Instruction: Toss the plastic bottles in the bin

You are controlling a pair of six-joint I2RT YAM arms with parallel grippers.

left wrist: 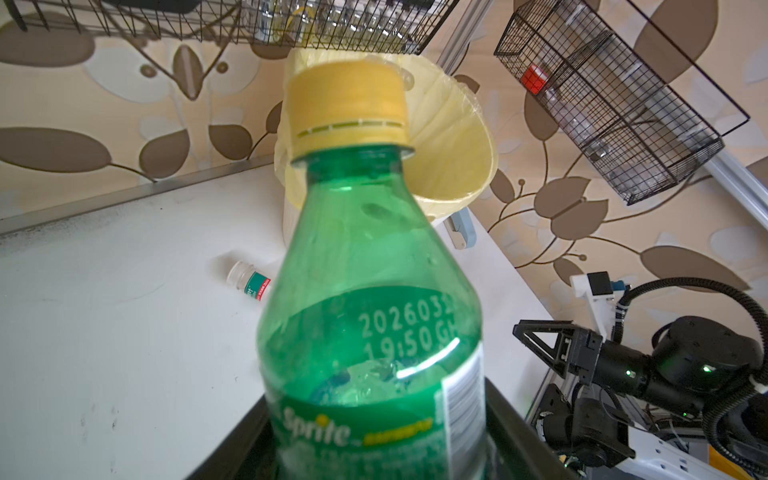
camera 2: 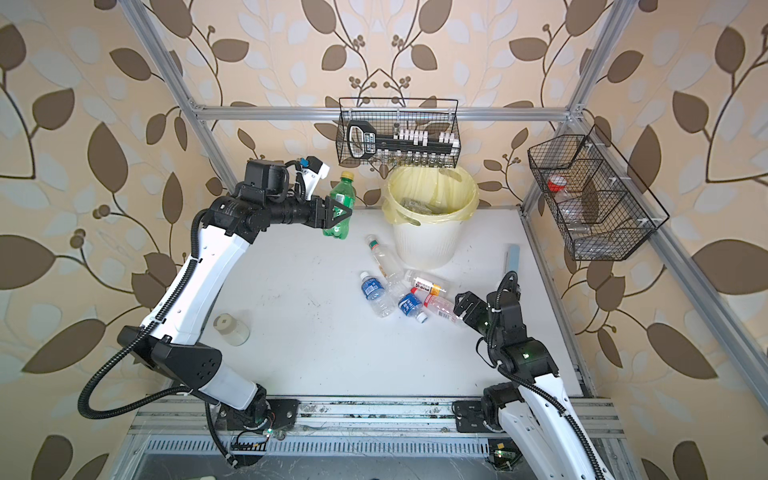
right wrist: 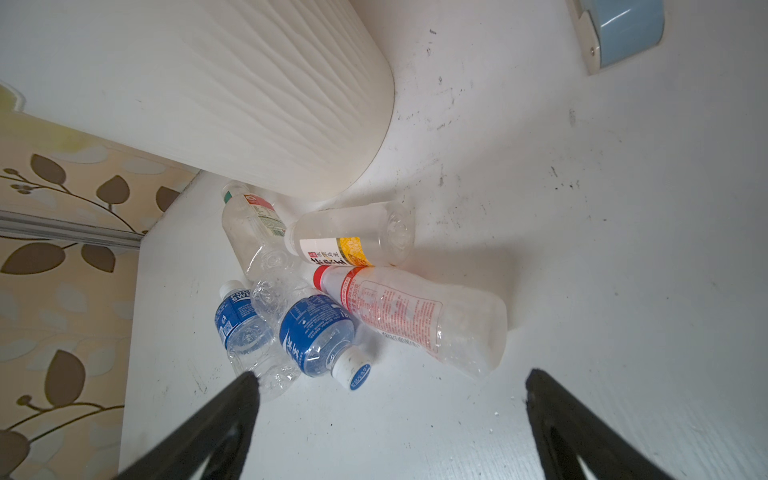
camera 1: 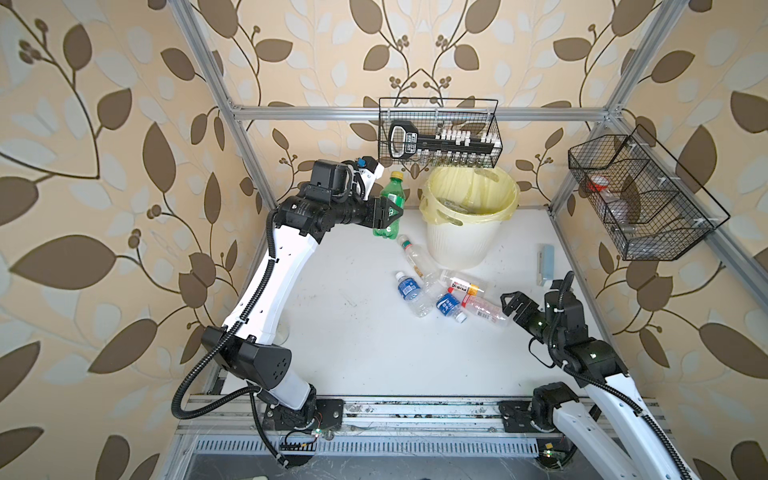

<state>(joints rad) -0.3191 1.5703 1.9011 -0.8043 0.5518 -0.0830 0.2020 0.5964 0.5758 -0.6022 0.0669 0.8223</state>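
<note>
A green Sprite bottle [camera 1: 390, 198] [camera 2: 342, 195] [left wrist: 365, 257] with a yellow cap hangs upright above the table, left of the bin. My left gripper [camera 1: 390, 215] [camera 2: 340, 215] [left wrist: 378, 451] is shut on its labelled body. The cream ribbed bin [camera 1: 459, 245] [camera 2: 420, 247] [right wrist: 216, 87], lined with a yellow bag, stands at the back. Several plastic bottles lie in front of it: two blue-labelled ones [camera 1: 409, 291] [right wrist: 316, 332], a red-labelled one [camera 1: 486, 309] [right wrist: 415, 316] and a yellow-labelled one [right wrist: 349, 241]. My right gripper [camera 1: 513, 301] [camera 2: 466, 302] [right wrist: 388, 395] stands open just right of them, holding nothing.
A pale-blue case [camera 1: 545, 266] [right wrist: 623, 33] lies by the right edge. Black wire baskets hang on the back rail [camera 1: 440, 133] and on the right frame [camera 1: 636, 199]. A squat pale jar [camera 2: 230, 330] stands by the left arm.
</note>
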